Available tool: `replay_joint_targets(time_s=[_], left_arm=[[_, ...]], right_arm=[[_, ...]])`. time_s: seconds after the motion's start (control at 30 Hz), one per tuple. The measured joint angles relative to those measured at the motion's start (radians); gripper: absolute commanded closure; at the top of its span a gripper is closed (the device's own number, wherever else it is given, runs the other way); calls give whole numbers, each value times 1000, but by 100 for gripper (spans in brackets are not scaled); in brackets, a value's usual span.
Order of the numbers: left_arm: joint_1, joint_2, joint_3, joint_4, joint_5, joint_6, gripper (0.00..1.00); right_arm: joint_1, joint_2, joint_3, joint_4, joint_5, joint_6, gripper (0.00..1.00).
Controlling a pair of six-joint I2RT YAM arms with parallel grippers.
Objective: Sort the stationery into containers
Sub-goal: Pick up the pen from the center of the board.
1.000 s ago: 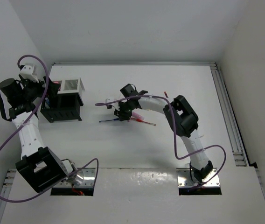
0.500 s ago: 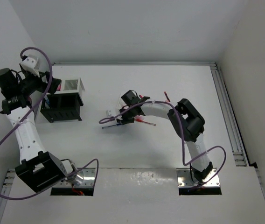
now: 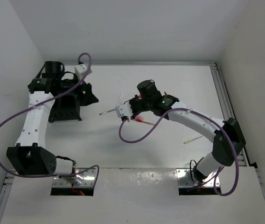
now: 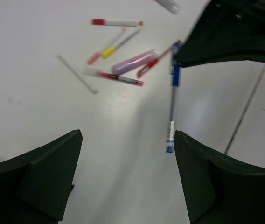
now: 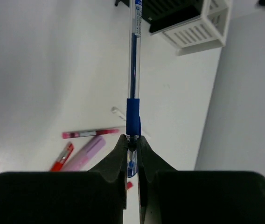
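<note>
Blue pen (image 5: 133, 93) is clamped near its grip end between the closed jaws of the right gripper (image 5: 132, 141), with the barrel pointing toward the black organizer (image 3: 67, 112) and the adjoining white bin (image 5: 202, 28). Left gripper (image 4: 128, 135) sits beside the organizer, jaws spread wide and empty. Pink marker (image 4: 133, 61) and red pen (image 4: 118, 78) lie loose on the table (image 3: 170, 154), near the right gripper.

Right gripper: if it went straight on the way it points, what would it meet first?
Likely the black organizer, with the held blue pen reaching it before the fingers do, though depth is unclear.
</note>
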Motion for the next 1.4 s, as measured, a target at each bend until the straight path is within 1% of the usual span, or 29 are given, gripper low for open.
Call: replay_joint_targets(time_s=[0.13, 0.27, 0.4, 0.6, 0.87, 1.03, 1.13, 1.17, 1.23, 1.27, 1.3, 1.33, 1.4], left_arm=[[-174, 28, 22, -80, -5, -3, 15], [-275, 123, 111, -141, -2, -14, 15], [-312, 195, 131, -163, -21, -40, 16], [-372, 241, 131, -211, -59, -59, 16], [-414, 243, 93, -229, -45, -66, 16], [-417, 243, 61, -229, -43, -71, 21], [-418, 243, 46, -228, -43, -75, 34], [-418, 244, 43, -228, -42, -77, 48], [-418, 246, 41, -226, -37, -82, 67], [-418, 246, 40, -223, -32, -84, 84], [-414, 248, 40, -224, -24, -83, 92], [-412, 248, 39, -224, -17, -80, 98], [-396, 248, 30, -219, 5, -79, 100]], right_arm=[[14, -34, -8, 30, 2, -81, 100], [46, -74, -69, 63, 1, -185, 100], [71, -123, -143, 91, 2, -275, 100], [94, -177, -220, 140, 13, -362, 100], [99, -183, -252, 197, 32, -395, 100], [100, -183, -257, 246, 39, -395, 100], [105, -186, -266, 266, 43, -395, 100], [108, -188, -271, 274, 43, -396, 100], [114, -195, -286, 288, 43, -400, 100], [117, -200, -296, 295, 43, -402, 100], [121, -204, -306, 303, 47, -404, 95], [122, -208, -322, 327, 52, -399, 86], [125, -213, -358, 398, 64, -379, 67]])
